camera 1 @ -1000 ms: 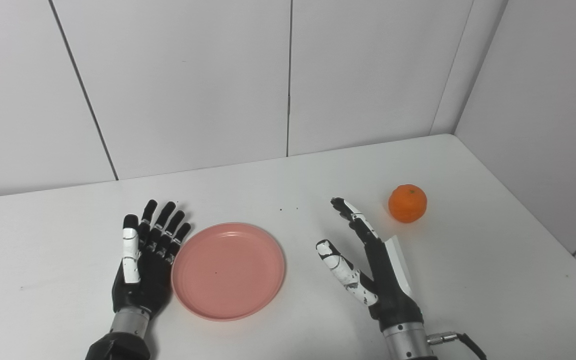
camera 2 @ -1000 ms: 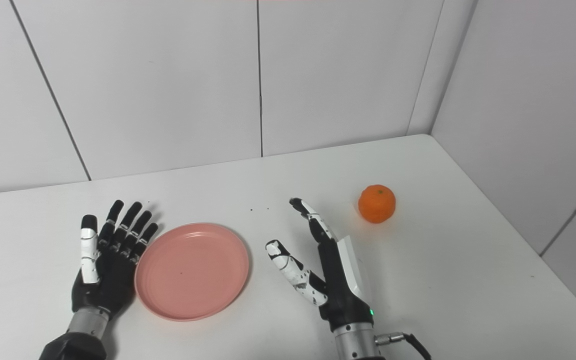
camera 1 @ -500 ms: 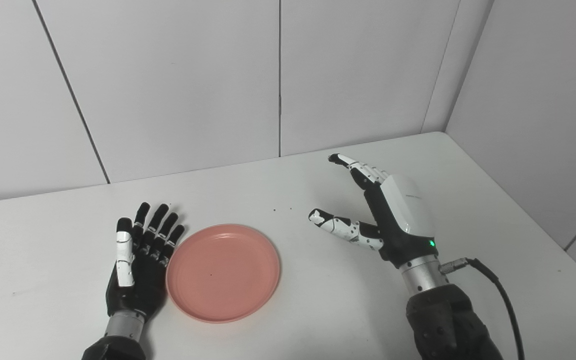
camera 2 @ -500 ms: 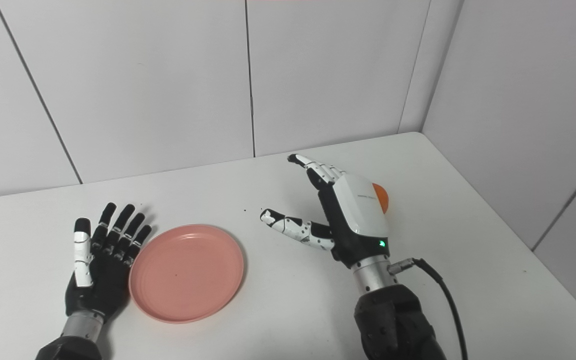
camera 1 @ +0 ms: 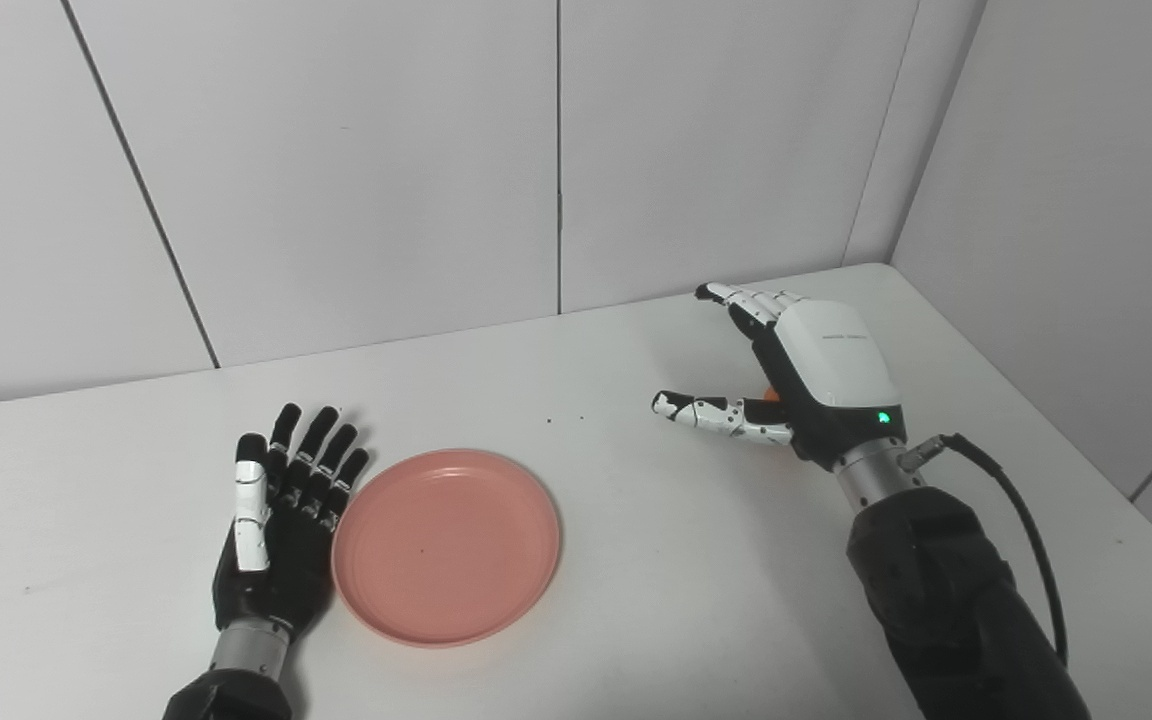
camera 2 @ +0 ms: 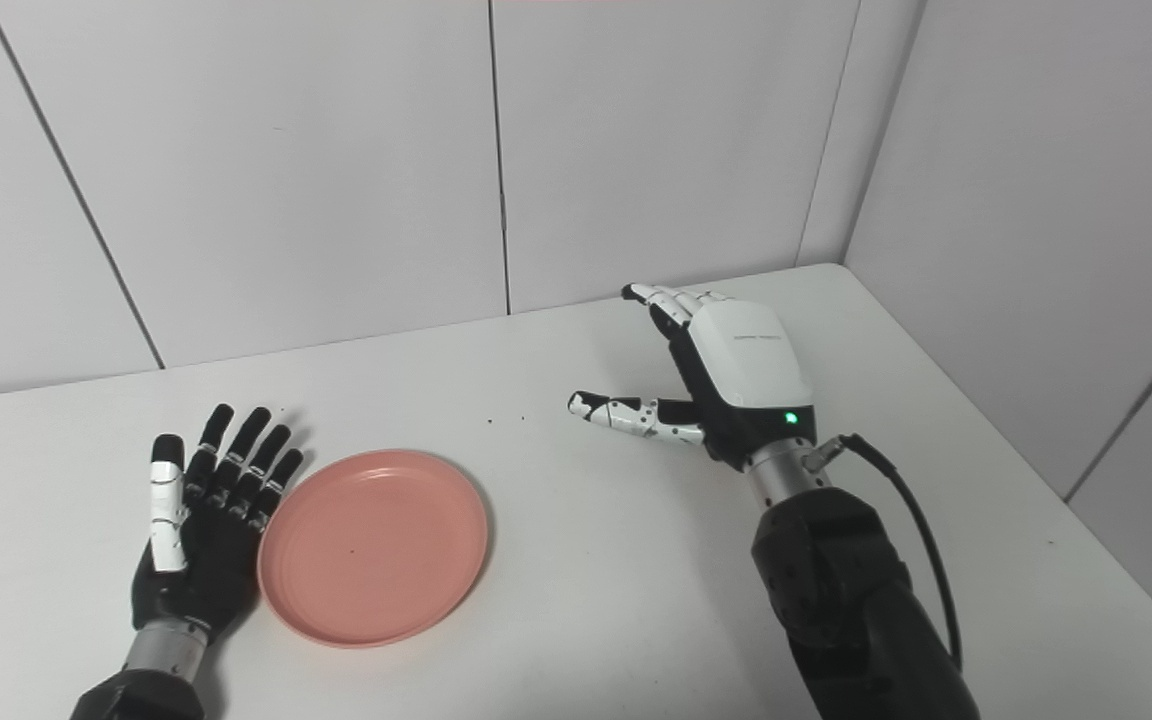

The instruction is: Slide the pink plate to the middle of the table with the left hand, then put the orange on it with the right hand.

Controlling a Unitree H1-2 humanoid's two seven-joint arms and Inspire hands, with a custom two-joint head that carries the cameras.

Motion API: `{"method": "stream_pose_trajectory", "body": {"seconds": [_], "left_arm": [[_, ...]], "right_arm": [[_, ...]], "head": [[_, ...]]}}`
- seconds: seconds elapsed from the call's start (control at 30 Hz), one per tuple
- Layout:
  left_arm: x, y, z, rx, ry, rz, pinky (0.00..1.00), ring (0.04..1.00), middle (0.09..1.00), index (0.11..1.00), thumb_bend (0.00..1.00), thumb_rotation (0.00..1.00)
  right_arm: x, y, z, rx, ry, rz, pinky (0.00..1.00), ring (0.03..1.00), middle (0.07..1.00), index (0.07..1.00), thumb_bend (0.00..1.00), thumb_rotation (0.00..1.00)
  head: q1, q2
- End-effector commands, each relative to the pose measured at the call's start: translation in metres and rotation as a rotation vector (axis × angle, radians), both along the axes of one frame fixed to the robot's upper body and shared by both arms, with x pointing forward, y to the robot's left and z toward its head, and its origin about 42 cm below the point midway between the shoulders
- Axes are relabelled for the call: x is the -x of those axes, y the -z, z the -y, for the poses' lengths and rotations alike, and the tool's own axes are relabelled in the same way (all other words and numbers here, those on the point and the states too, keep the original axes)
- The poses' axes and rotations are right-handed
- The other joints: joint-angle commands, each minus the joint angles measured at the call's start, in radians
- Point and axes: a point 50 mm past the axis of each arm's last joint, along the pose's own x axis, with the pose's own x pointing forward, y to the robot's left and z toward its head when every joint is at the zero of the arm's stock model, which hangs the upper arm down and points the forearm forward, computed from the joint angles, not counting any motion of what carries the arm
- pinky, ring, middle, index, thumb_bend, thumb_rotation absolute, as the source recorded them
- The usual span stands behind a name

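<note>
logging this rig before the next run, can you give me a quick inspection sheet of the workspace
surface: white table, a few dark specks near the middle
job's things: pink plate flat, empty; orange almost hidden behind the right hand
clutter: nothing seen
hands: left hand open, flat beside the plate's left rim; right hand open, raised over the orange
cables: black cable from the right wrist
surroundings: white panelled walls, corner at right

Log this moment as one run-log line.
left hand: open, beside pink plate | right hand: open, over orange, mostly hidden | plate: empty
</note>
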Motion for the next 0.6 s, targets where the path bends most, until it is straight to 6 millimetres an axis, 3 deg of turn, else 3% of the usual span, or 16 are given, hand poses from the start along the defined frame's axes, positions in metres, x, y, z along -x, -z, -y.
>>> {"method": "stream_pose_trajectory", "body": {"seconds": [0.0,0.17,0.33,0.57], "left_arm": [[0.006,0.018,-0.001,-0.02,0.016,-0.091,0.93,0.933,0.929,1.0,0.74,0.68],[0.007,0.018,0.0,-0.024,0.018,-0.089,0.93,0.932,0.929,1.0,0.74,0.69],[0.007,0.018,0.0,-0.03,0.018,-0.084,0.93,0.931,0.931,1.0,0.74,0.7],[0.009,0.018,0.001,-0.031,0.012,-0.097,0.93,0.929,0.922,1.0,0.75,0.69]], "right_arm": [[-0.01,-0.022,0.013,0.054,0.027,0.061,0.86,0.821,0.826,0.826,0.82,0.96],[-0.022,-0.02,0.027,0.08,0.065,0.015,0.88,0.82,0.829,0.824,0.83,0.96],[-0.038,-0.011,0.044,0.079,0.091,-0.02,0.8,0.792,0.808,0.797,0.83,0.92],[-0.053,0.001,0.062,0.093,0.139,-0.087,0.8,0.797,0.81,0.801,0.84,0.93]], "head": [[0.002,0.002],[0.002,0.002],[0.005,0.004],[0.009,0.004]]}}
